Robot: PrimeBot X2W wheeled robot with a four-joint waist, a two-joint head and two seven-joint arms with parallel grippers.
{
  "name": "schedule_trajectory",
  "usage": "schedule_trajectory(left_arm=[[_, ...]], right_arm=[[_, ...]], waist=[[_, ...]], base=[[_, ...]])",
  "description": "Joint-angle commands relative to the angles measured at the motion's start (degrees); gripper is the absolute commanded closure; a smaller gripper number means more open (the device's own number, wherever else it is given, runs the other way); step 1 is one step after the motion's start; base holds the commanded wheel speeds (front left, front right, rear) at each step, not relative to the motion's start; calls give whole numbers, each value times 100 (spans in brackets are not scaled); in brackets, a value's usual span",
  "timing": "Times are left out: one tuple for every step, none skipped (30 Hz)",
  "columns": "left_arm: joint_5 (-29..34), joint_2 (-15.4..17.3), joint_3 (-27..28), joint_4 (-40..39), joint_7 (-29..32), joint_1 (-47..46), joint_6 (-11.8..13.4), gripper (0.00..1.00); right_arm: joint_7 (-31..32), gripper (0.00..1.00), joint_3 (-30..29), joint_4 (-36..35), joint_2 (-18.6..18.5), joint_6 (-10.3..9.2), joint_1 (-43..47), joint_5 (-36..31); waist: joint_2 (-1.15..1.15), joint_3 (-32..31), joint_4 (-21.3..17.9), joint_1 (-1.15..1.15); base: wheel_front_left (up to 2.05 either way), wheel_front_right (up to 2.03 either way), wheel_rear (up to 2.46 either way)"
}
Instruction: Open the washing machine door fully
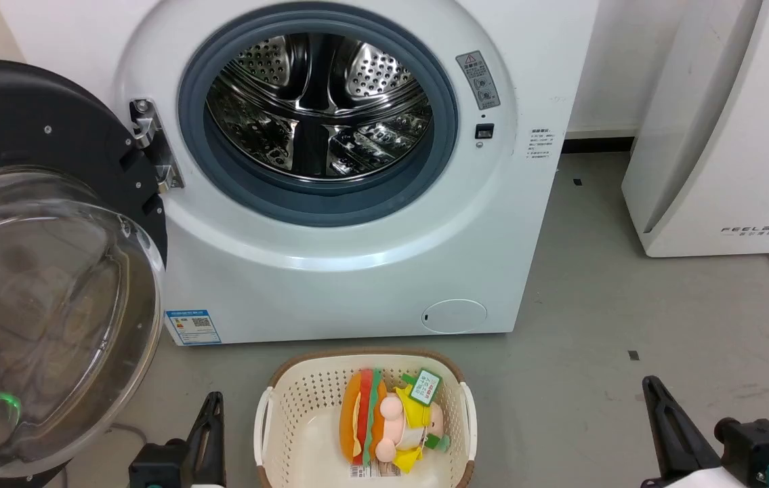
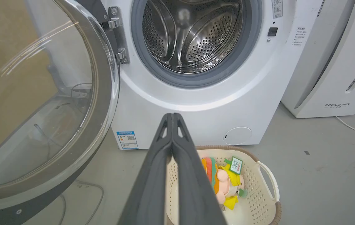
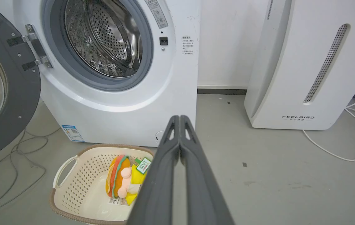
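The washing machine door (image 1: 38, 271) stands swung wide to the left on its metal hinge (image 1: 154, 146), its clear glass bowl bulging toward me; it is also at the left edge of the left wrist view (image 2: 39, 103) and of the right wrist view (image 3: 5, 87). The white washing machine (image 1: 330, 257) shows its steel drum (image 1: 320, 102) behind a blue-grey rubber ring. My left gripper (image 1: 213, 400) is shut and empty at the lower left, well clear of the door; its fingers meet in its own view (image 2: 172, 116). My right gripper (image 1: 648, 383) is shut and empty at the lower right (image 3: 180, 118).
A cream basket (image 1: 289, 379) holding a burger-shaped plush toy (image 1: 384, 423) sits on the grey floor before the machine, between my grippers. A white appliance (image 1: 716, 135) stands at the right. Cables lie on the floor by it (image 3: 346, 147) and under the door (image 3: 14, 156).
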Motion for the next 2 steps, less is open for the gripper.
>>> schedule_trajectory(left_arm=[[70,-39,24,-37,36,-121,-32,100],[78,-43,31,-41,45,-126,-39,100]], right_arm=[[4,100,11,17,4,1,-115,-44],[5,100,13,20,4,1,-122,-49]], waist=[[0,3,3,0],[0,5,5,0]], base=[[0,0,0],[0,0,0]])
